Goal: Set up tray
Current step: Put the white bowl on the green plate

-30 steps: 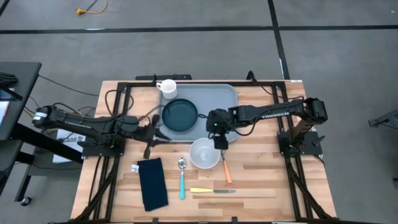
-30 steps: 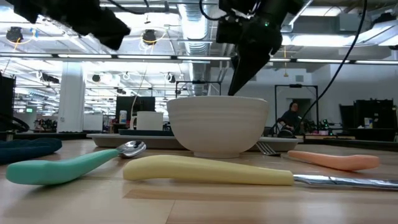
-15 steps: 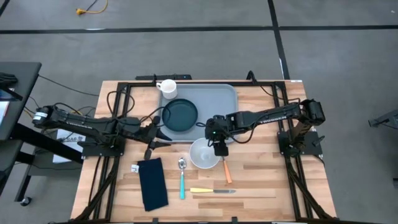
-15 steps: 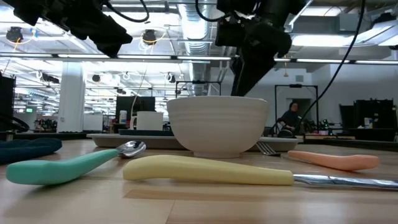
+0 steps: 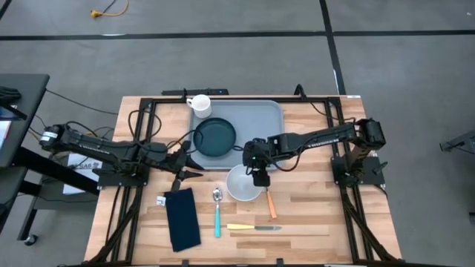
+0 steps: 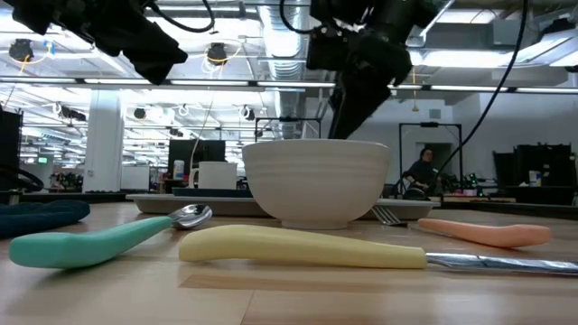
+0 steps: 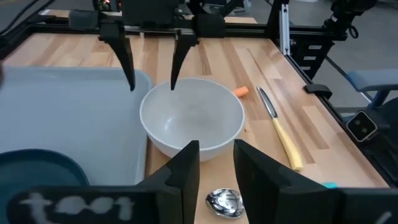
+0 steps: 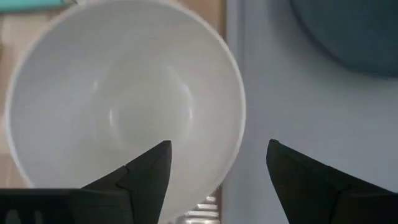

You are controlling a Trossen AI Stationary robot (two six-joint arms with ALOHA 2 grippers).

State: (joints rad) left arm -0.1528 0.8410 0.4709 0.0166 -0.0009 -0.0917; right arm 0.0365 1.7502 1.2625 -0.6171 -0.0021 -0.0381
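Observation:
The light grey-blue tray (image 5: 260, 119) lies at the table's far middle. It carries a dark round plate (image 5: 214, 137) and a white mug (image 5: 199, 104) at its far left corner. A white bowl (image 5: 241, 185) stands on the wood just off the tray's near edge. My right gripper (image 5: 259, 174) hangs open over the bowl's far rim (image 8: 239, 112), one finger above the bowl's inside, the other above the tray (image 8: 273, 81); I see no touch. My left gripper (image 5: 191, 166) hovers open and level at the tray's left side, pointing at the bowl (image 7: 191, 118).
Near the bowl lie a teal-handled spoon (image 5: 217, 211), an orange-handled fork (image 5: 270, 204) and a yellow-handled knife (image 5: 251, 228). A dark navy napkin (image 5: 182, 217) lies at the near left. Bare wood shows at the near right.
My right gripper has come down a little and toward the table's near left, from over the tray to over the bowl's far rim, staying open. My left gripper has rolled a little at the wrist and opened somewhat, keeping its place.

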